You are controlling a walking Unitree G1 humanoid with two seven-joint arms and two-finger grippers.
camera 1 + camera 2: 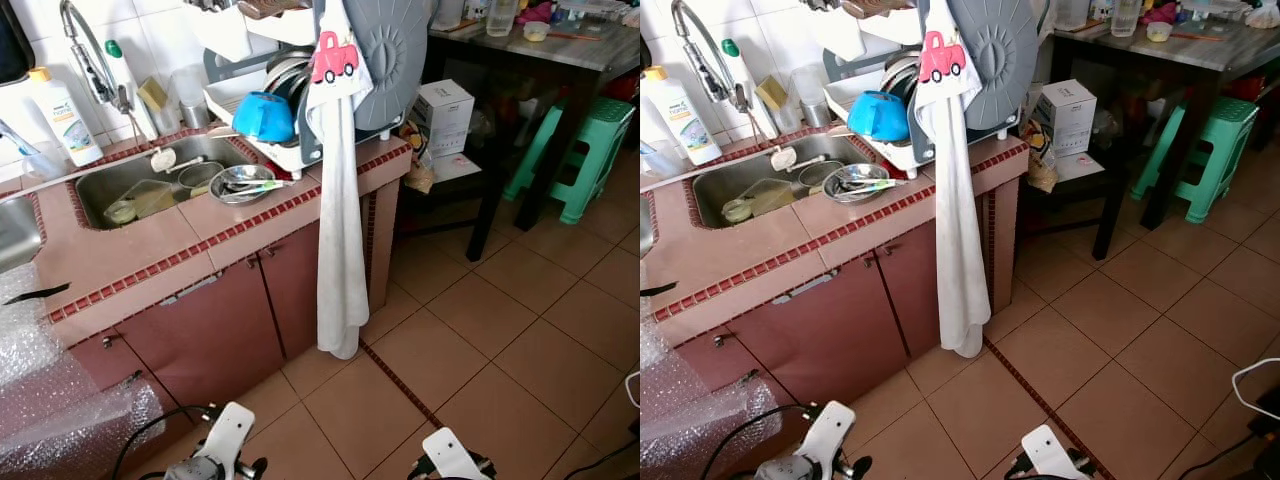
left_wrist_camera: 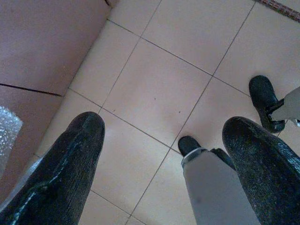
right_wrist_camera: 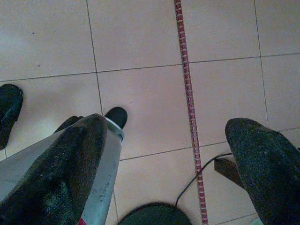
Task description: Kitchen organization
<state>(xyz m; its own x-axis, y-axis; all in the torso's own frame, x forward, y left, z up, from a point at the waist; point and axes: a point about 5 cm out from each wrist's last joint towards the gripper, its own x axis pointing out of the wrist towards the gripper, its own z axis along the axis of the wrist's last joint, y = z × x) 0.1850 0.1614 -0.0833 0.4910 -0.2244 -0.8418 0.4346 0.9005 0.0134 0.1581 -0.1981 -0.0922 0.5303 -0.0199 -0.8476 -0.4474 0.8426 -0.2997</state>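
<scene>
White towel (image 1: 340, 250) drapes over the counter (image 1: 150, 250) beside sink (image 1: 150, 185).

Head stereo pair: high, angled down and forward across the tiled counter (image 1: 120, 250) and sink (image 1: 740, 185) toward the floor tiles (image 1: 480, 330), sharing nearly the whole scene. Wrist cameras: low, straight down, close above those tiles, both catching the robot's feet.

green stool (image 1: 585, 150) by dark table (image 1: 560, 55) | cardboard box (image 1: 443, 115) | tiled floor (image 1: 520, 340)
</scene>
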